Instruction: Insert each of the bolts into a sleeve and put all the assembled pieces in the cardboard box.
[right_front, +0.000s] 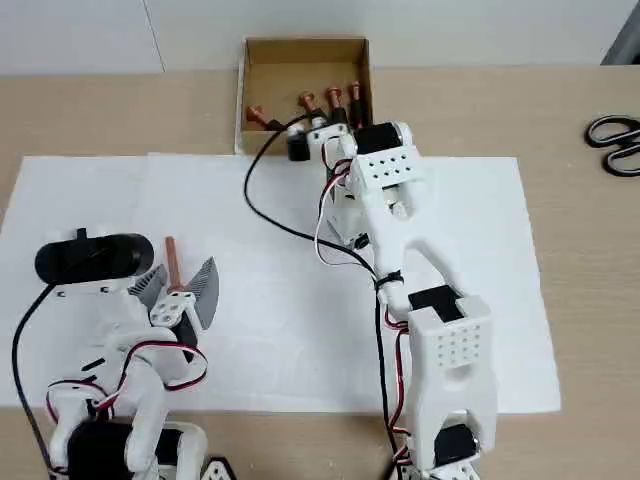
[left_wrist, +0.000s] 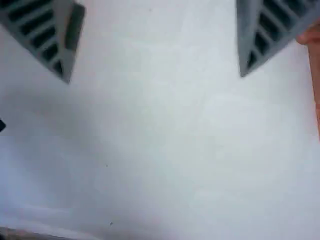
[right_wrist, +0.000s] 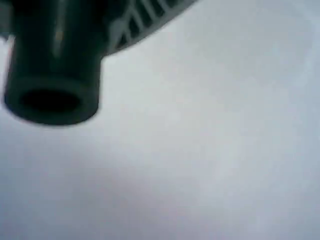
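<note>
A copper bolt (right_front: 172, 262) lies on the white paper sheet (right_front: 300, 330), just beside the fingers of my left gripper (right_front: 180, 290), which hangs open over the paper. In the left wrist view the left gripper (left_wrist: 154, 77) has bare paper between its grey fingers, and the bolt (left_wrist: 314, 75) lies just outside one finger. My right gripper (right_front: 312, 140) is by the front wall of the cardboard box (right_front: 243, 100), shut on a black sleeve (right_front: 298, 148). Close up, the sleeve (right_wrist: 52, 75) shows its hollow end, held in the right gripper (right_wrist: 65, 30). Several assembled pieces (right_front: 330, 100) lie in the box.
Scissors (right_front: 615, 145) lie on the wooden table at the far right. The right arm's black cable (right_front: 262, 210) loops over the paper between the two arms. The paper's middle lies bare.
</note>
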